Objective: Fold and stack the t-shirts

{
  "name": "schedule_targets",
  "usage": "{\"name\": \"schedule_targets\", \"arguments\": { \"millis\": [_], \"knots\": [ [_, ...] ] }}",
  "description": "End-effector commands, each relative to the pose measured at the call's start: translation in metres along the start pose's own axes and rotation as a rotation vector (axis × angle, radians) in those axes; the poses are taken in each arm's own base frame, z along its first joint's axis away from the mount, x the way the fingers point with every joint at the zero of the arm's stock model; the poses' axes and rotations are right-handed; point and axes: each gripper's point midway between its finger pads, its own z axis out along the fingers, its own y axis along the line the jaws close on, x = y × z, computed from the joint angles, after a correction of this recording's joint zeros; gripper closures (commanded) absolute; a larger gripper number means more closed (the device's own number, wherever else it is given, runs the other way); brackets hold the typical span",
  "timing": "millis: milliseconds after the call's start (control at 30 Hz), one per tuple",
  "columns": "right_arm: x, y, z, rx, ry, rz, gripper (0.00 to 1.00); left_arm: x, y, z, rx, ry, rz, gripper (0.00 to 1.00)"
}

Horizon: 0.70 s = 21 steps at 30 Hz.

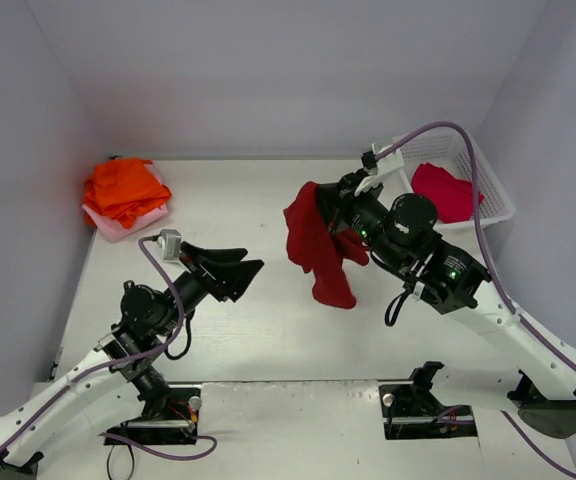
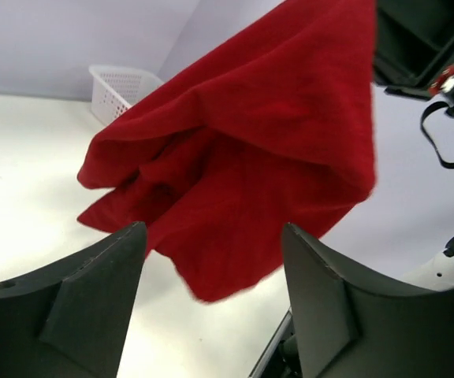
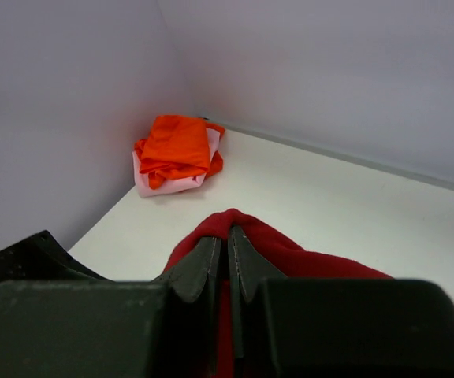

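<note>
A flat white matte bench [image 1: 268,330] fills the enclosure, closed in by plain pale lavender-grey walls [image 1: 288,70] at the back and on both sides. The light is soft and even, the shadows on the bench faint.

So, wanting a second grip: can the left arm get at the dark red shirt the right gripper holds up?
Probably yes: the left gripper is open and faces the dark red shirt, with nothing standing between them.

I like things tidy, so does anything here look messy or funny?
The dark red shirt hangs crumpled in the air, pinched by the right gripper, not lying flat. The orange shirts in the far left corner sit rumpled and crooked on a pink shirt, not a neat stack.
</note>
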Motion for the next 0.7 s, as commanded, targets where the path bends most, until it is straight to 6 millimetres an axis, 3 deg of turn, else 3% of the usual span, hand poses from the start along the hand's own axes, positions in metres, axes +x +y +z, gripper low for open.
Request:
{"name": "schedule_targets", "arguments": {
  "millis": [0, 100, 333, 467, 667],
  "knots": [
    [-0.072, 0.015, -0.006, -0.055, -0.217, 0.029, 1.0, -0.022, -0.022, 0.005, 0.093, -0.093, -0.023, 0.35],
    [-0.089, 0.021, -0.012, -0.083, -0.253, 0.021, 1.0, -0.014, -0.014, 0.007, 0.079, -0.09, -0.022, 0.29],
    [-0.131, 0.021, -0.034, -0.079, -0.345, 0.017, 1.0, 0.005, -0.003, 0.023, 0.095, -0.094, -0.068, 0.29],
    [-0.136, 0.025, -0.037, -0.102, -0.351, 0.025, 1.0, 0.022, 0.01, 0.036, 0.076, -0.069, -0.078, 0.29],
    [-0.132, 0.026, -0.037, -0.106, -0.34, 0.038, 1.0, 0.032, 0.014, 0.047, 0.085, -0.064, -0.097, 0.29]
  ]
}}
